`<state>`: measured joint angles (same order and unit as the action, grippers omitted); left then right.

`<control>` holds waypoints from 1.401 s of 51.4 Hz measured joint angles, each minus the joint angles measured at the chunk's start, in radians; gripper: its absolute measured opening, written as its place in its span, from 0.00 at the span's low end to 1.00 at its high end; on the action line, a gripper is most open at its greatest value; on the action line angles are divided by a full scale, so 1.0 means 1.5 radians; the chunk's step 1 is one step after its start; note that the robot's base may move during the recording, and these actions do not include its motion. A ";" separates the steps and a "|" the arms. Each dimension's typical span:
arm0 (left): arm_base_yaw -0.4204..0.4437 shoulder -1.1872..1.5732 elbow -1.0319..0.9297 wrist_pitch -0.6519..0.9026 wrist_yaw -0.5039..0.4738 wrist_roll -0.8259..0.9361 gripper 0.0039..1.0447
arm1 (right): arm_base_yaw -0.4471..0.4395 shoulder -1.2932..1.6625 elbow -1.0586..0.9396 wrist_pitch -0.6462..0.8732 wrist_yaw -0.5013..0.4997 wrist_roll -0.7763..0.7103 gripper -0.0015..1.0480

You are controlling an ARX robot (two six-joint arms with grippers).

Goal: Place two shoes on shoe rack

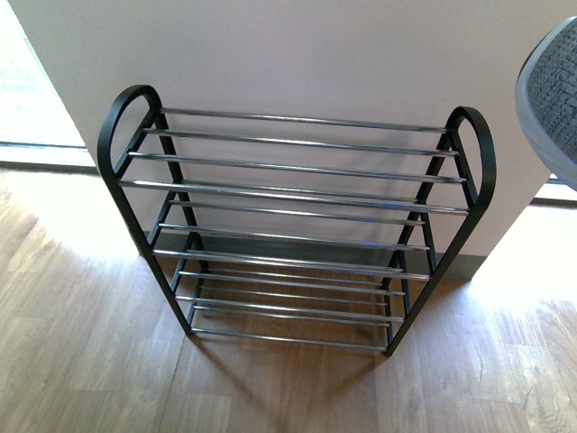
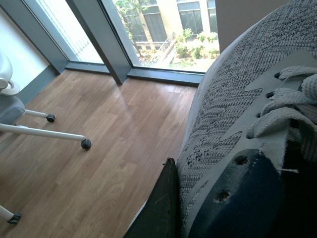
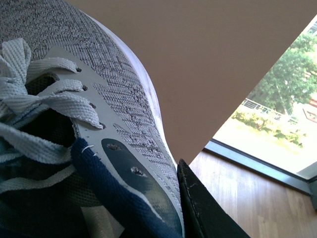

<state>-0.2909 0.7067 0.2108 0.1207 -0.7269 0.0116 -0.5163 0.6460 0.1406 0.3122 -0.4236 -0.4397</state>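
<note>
Field notes, room only.

Front view: we record a plain pale wall (image 1: 297, 54) ahead, with a grey skirting board (image 1: 462, 267) at its foot. The plank floor (image 1: 81, 361) is light brown wood, washed bright with daylight near both ends of the wall. Left of the wall we see overexposed glazing (image 1: 27, 81).

Left wrist view: tall windows (image 2: 163, 25) sit in dark grey frames (image 2: 106, 44). Outside we note shrubs and a pale building. A rolling chair (image 2: 34, 130) with white legs stands on the planks on black castors (image 2: 85, 144).

Right wrist view: a beige wall meets a low window (image 3: 277, 124), with sunlit trees (image 3: 282, 79) beyond.
</note>
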 joint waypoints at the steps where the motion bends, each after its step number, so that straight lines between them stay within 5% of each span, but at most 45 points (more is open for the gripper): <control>1: 0.000 0.000 0.000 0.000 0.000 0.000 0.01 | 0.000 0.000 0.000 0.000 0.000 0.000 0.02; 16: 0.000 0.000 0.000 0.000 0.001 0.000 0.01 | 0.000 0.000 0.000 0.000 0.000 0.000 0.02; 21: 0.000 0.000 0.000 0.000 0.000 0.000 0.01 | -0.012 0.032 0.003 0.044 -0.099 0.076 0.02; 27: 0.000 0.000 0.000 0.000 0.001 0.000 0.01 | 0.020 0.081 0.036 0.021 -0.102 0.120 0.02; 57: 0.000 0.000 0.000 0.000 0.001 0.000 0.01 | 0.246 0.418 0.335 -0.010 0.164 0.248 0.02; 72: 0.000 0.000 0.000 0.000 0.001 0.000 0.01 | 0.371 0.544 0.461 -0.117 0.293 0.376 0.02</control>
<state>-0.2909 0.7067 0.2108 0.1207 -0.7261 0.0120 0.0402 1.4624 0.8322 0.1368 0.0158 0.1246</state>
